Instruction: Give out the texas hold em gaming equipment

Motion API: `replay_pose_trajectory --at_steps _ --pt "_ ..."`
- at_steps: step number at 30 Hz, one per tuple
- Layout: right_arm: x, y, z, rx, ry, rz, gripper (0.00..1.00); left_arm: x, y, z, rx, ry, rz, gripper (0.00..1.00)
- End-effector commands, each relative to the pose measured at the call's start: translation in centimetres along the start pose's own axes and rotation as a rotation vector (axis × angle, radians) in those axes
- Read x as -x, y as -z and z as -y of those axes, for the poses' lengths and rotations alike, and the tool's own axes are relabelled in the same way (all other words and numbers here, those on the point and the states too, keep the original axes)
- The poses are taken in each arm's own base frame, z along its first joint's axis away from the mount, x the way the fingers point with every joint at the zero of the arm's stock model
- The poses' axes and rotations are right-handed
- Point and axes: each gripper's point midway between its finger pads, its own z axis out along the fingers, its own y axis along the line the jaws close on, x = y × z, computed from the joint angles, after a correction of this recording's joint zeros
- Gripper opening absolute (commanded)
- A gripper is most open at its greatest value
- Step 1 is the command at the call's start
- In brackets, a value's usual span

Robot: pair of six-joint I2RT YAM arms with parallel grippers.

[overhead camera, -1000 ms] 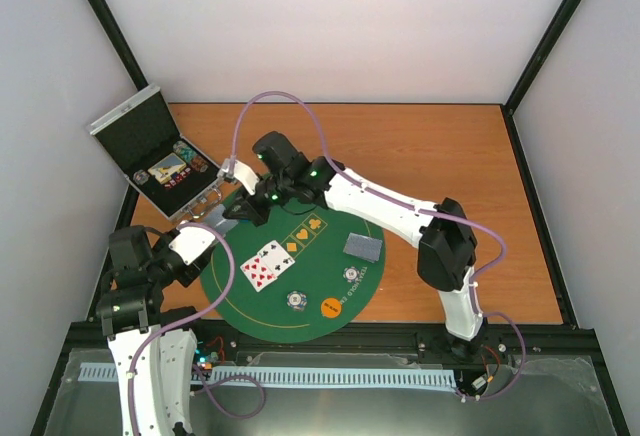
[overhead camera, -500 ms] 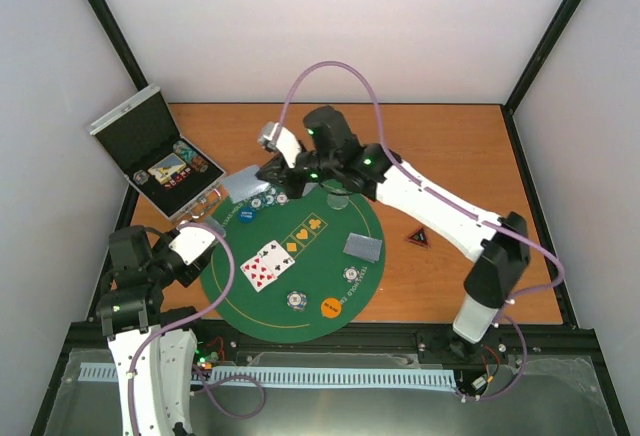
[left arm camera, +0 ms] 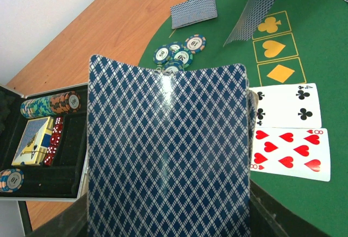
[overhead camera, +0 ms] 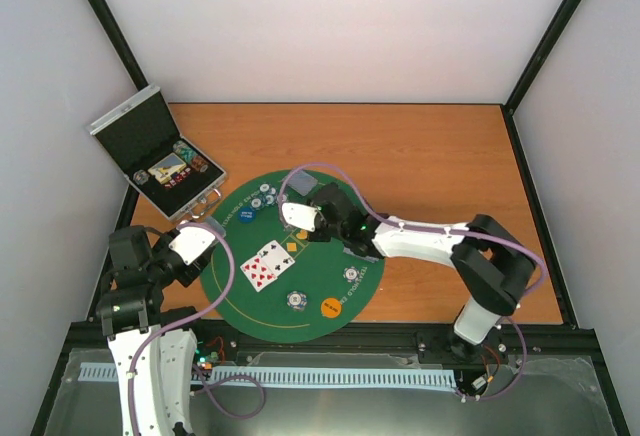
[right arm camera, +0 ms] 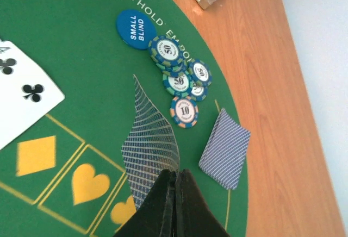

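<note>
Right end effector [right arm camera: 175, 177] pinched shut on one face-down card [right arm camera: 150, 150], card bowed, low over suit symbols near centre of mat [overhead camera: 260, 311]. Left end effector [overhead camera: 198, 242] at mat's 9 o'clock edge, clamped on blue-backed deck [left arm camera: 168, 150].

Laid out:
- face-up pair [overhead camera: 266, 264] at 7 o'clock
- face-down stack [right arm camera: 224, 149] at 12 o'clock
- chip cluster [right arm camera: 182, 79] and small blind disc [right arm camera: 136, 29] at 11 o'clock
- orange disc [overhead camera: 331, 307] and one single chip and a small pile of chips [overhead camera: 297, 300] at 5–6 o'clock

Judged roughly midway. Left to do: place held card, deal deck, move chips stored in case [overhead camera: 140, 138].

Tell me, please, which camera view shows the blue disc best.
Right wrist: the blue disc is close, its SMALL BLIND lettering legible. Top external shows only a tiny blue dot; left wrist does not show it.
</note>
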Motion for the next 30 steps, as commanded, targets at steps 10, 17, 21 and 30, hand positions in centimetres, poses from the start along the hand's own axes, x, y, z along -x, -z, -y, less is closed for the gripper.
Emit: replay_pose_trajectory --at_steps 10,17,21,30 --pt "0.0 -5.3 -2.2 -0.115 0.433 -0.025 0.03 0.9 0.3 -0.6 0.026 -0.011 0.032 0.51" --pt "-2.2 -4.2 -6.3 0.062 0.505 -0.033 0.03 0.9 0.3 -0.6 0.022 -0.015 0.033 0.51" --pt "-2.6 -3.5 -8.4 0.173 0.546 -0.009 0.03 0.9 0.3 -0.6 0.025 -0.014 0.033 0.51" --pt "-3.5 -3.8 -9.4 0.243 0.571 -0.037 0.03 0.8 0.3 -0.6 0.023 -0.013 0.031 0.51"
